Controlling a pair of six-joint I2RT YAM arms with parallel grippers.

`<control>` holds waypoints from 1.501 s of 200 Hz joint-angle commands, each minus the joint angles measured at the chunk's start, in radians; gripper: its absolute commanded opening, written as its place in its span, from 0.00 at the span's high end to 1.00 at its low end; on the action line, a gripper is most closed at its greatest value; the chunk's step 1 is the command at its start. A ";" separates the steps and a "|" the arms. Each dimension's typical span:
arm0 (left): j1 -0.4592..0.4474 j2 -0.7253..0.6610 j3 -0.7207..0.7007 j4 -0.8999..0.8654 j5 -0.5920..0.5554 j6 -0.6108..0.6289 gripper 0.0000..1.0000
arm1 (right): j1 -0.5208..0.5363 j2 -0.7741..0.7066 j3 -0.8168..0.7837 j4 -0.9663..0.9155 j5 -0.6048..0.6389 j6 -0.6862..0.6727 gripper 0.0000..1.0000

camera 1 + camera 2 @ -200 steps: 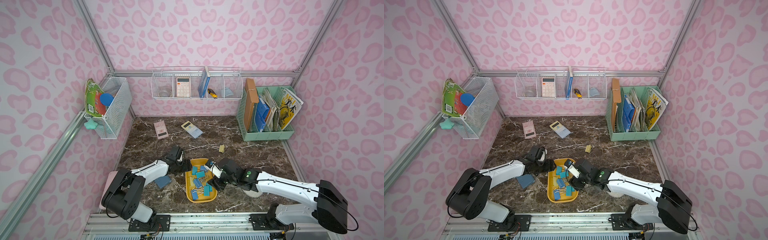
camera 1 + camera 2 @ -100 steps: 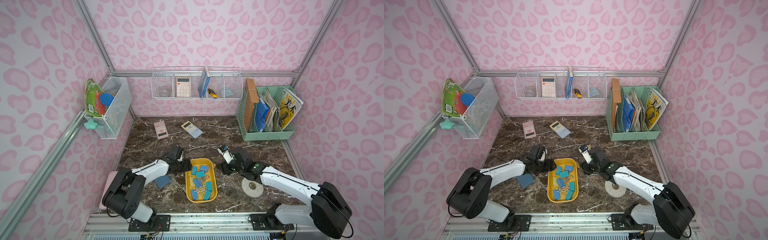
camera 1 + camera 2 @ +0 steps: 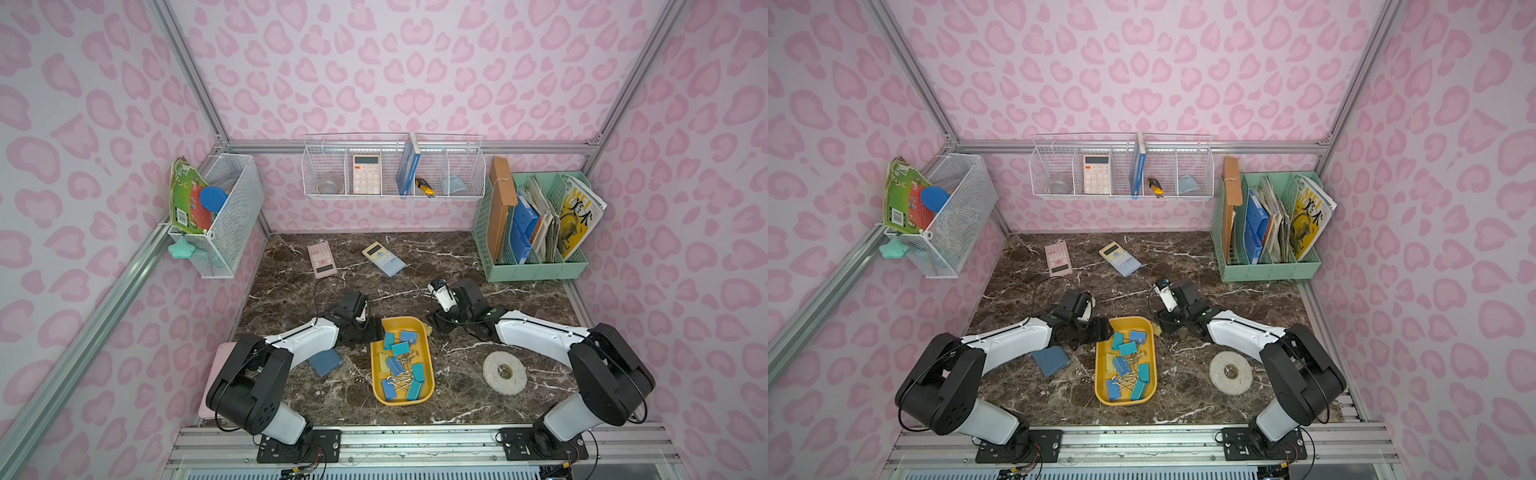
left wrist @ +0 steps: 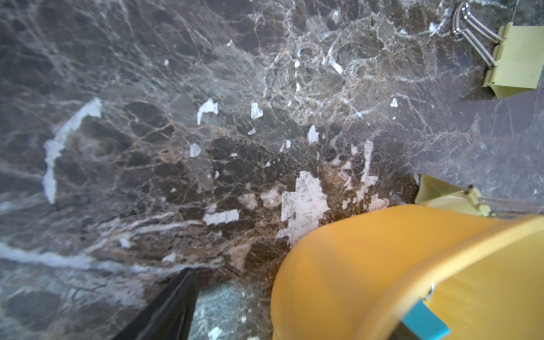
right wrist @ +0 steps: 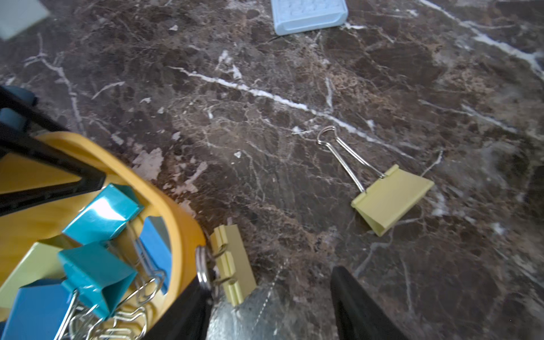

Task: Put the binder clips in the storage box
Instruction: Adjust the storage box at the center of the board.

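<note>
Right hand [image 5: 269, 276] left the rounded storage box [image 5: 173, 206] for veined marble [image 5: 265, 88].

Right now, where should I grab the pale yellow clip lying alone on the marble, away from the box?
By its folded body, from above: one jaw on the handle-side edge, one on the thick back edge. The lone clip rests on a flat face, and its wire handle lies flat, likely too thin to catch.

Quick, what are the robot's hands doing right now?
Left gripper: open, fingers astride the storage box rim.
Right gripper: open, empty, pale yellow binder clip lying by it.
</note>
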 commanded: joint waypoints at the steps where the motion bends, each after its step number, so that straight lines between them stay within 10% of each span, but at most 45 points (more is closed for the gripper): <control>1: 0.000 0.023 -0.014 -0.140 -0.009 -0.002 0.21 | -0.027 0.038 0.034 0.013 0.021 -0.010 0.34; 58: 0.000 0.026 -0.017 -0.144 -0.011 -0.004 0.21 | -0.005 -0.008 0.035 -0.057 0.046 0.040 0.34; 104: 0.000 0.019 -0.014 -0.152 -0.011 -0.007 0.21 | 0.005 -0.065 -0.003 -0.173 -0.033 0.372 0.32; 169: 0.000 0.034 -0.007 -0.147 0.000 -0.002 0.21 | 0.014 -0.102 -0.170 0.119 -0.186 0.720 0.32; 300: 0.009 0.035 -0.040 -0.149 -0.033 -0.026 0.21 | 0.039 0.037 -0.076 0.115 -0.164 0.786 0.31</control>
